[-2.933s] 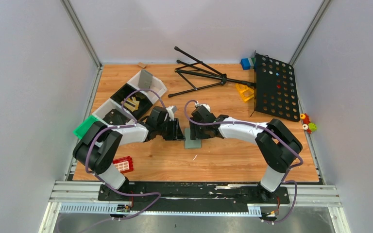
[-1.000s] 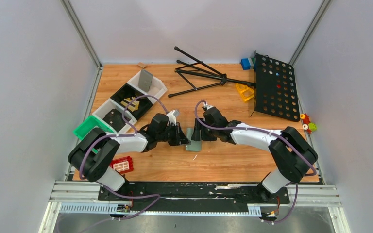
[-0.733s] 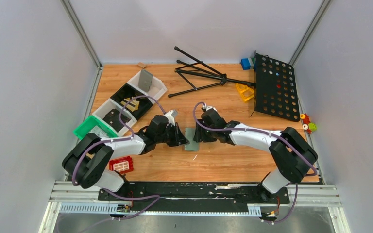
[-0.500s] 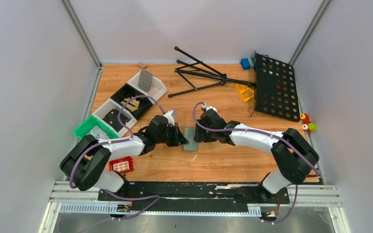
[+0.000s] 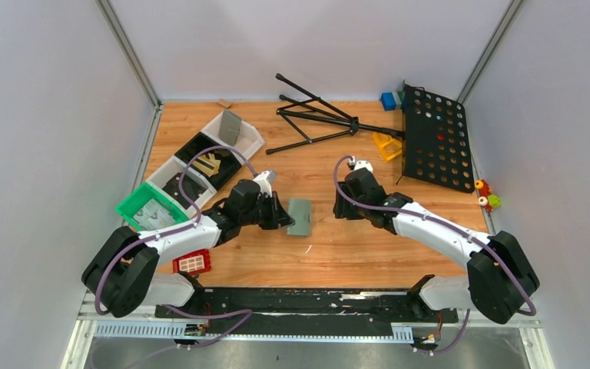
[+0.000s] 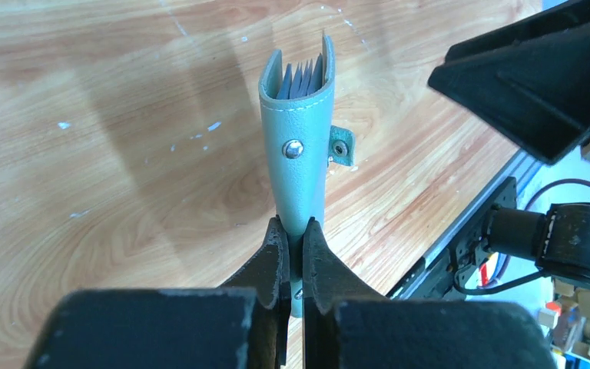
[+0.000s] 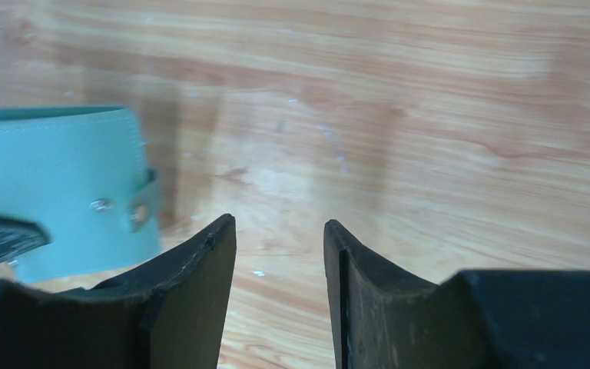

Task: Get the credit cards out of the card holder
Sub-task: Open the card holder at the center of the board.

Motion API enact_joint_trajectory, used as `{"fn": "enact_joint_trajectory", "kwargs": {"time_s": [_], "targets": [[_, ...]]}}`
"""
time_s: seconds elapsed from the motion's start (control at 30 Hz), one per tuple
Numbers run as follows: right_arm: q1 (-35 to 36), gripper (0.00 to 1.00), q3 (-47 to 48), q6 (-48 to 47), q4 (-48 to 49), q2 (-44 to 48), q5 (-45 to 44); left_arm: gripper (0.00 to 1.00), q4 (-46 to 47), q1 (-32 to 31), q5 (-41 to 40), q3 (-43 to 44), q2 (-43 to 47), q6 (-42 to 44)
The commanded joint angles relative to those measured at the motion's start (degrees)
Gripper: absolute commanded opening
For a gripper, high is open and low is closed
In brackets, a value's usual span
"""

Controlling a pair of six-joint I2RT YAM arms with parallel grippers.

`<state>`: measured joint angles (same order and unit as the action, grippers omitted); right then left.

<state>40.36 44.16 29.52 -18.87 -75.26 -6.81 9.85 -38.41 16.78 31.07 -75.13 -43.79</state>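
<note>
Grip: your left claw (image 6: 293, 240) clenches the card holder (image 6: 299, 165) by its fold, over the table (image 6: 107, 154).
Cards: credit cards (image 6: 304, 78) inside, edges showing at the open end.
Other arm: right claw (image 7: 280, 254) parted, empty, well apart.
Next: bring it in and pinch one card.

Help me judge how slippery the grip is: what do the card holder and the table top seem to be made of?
The card holder looks like matte leather or faux leather: stitched edge, metal snap. The table top looks like wood or wood-look laminate, smooth with slight sheen: grain lines show.
</note>
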Motion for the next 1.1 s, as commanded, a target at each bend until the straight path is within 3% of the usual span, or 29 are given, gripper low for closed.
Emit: {"fn": "enact_joint_trajectory", "kwargs": {"time_s": [0.0, 0.17, 0.3, 0.5, 0.7, 0.93, 1.07], "targets": [[-1.94, 0.46, 0.52, -3.24, -4.28, 1.81, -3.22, 0.00, -3.08, 0.36, -0.24, 1.04, 2.99, 1.97], [-1.90, 0.46, -1.01, -3.69, 3.03, 4.01, 8.92, 0.00, -3.88, 0.35, 0.36, 1.46, 4.64, 1.58], [-1.88, 0.54, -3.13, -1.80, 11.10, 5.23, 19.40, 0.00, -4.96, 0.36, 0.20, 2.05, 5.87, 1.49], [0.27, 0.62, -2.24, -0.66, 15.19, 3.01, 22.45, 0.00, -4.40, 0.36, 2.43, 2.25, 6.09, 0.46], [1.93, 0.46, 0.20, 0.03, 13.66, -2.58, 19.90, 0.00, -3.07, 0.36, 3.69, 2.14, 6.45, -0.68], [2.13, 0.44, 0.20, 0.54, 13.86, -6.01, 18.75, 0.00, -2.72, 0.35, 3.79, 1.94, 6.17, -1.01], [2.14, 0.23, 1.38, 0.56, 11.02, -6.63, 16.93, 0.00, -2.99, 0.36, 3.45, 1.93, 5.91, -1.06]]}}
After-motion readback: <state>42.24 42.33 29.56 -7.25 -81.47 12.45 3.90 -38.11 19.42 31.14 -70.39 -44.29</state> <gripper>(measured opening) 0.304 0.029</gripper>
